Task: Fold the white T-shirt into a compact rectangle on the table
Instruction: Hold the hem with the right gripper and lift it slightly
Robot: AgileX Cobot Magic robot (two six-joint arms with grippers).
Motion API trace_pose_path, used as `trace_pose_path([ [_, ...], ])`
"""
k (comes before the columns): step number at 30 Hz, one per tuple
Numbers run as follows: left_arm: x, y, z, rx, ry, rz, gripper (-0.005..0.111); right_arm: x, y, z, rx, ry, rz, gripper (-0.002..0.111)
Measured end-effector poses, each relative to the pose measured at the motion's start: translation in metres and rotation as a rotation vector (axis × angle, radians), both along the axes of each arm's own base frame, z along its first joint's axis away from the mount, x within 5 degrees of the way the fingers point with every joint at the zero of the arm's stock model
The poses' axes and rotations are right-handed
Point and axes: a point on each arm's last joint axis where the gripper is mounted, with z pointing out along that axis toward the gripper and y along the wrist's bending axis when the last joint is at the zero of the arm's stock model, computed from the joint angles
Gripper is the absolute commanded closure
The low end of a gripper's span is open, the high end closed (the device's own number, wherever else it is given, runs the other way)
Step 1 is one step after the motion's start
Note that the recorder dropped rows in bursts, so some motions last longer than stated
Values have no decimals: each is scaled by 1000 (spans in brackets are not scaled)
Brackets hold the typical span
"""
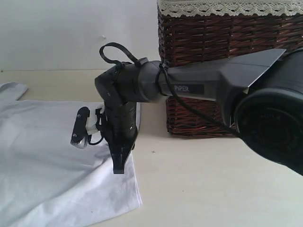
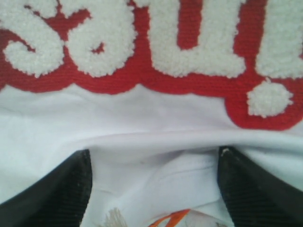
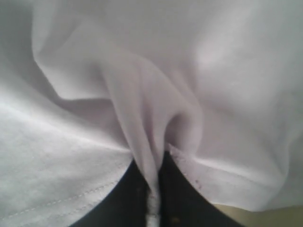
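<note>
T-shirt [image 1: 52,161] lies spread on surface [image 1: 213,189], filling left part of ext. view; one sleeve [image 1: 12,90] sticks out at far left, toward the back. Basket [image 1: 213,56] stands on surface at back right, near shirt's right edge but apart from it, w/ wall [image 1: 71,33] behind. Right arm [image 1: 199,87] comes in from right, crossing in front of basket. Right fingers [image 1: 120,151] point down onto shirt's right edge. Right wrist view: a fold of shirt fabric sits btwn those fingers, pinched. Left fingers [image 2: 52,194] stand well apart, straddling a ridge of shirt fabric. Lettering [image 2: 151,47] lies beyond the fingertips; orange-and-pale bit of print lies btwn the two fingers, on camera side of the ridge.
</note>
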Motion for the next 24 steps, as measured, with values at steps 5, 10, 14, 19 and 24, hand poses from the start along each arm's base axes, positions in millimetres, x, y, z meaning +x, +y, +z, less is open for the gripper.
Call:
trace_pose_path([
  [5,1,0,0,4,-10,0,35,-1,-1,0,-2,12,-21,108],
  [10,1,0,-3,0,-4,1,35,-1,-1,0,-4,16,-20,108],
  [14,1,0,-9,-12,16,20,35,-2,-1,0,-9,24,-22,108],
  [19,-1,0,-9,-20,26,36,35,-3,-2,0,-21,38,-23,108],
  [24,-1,0,-10,-22,28,46,35,-3,-2,0,-22,39,-21,108],
])
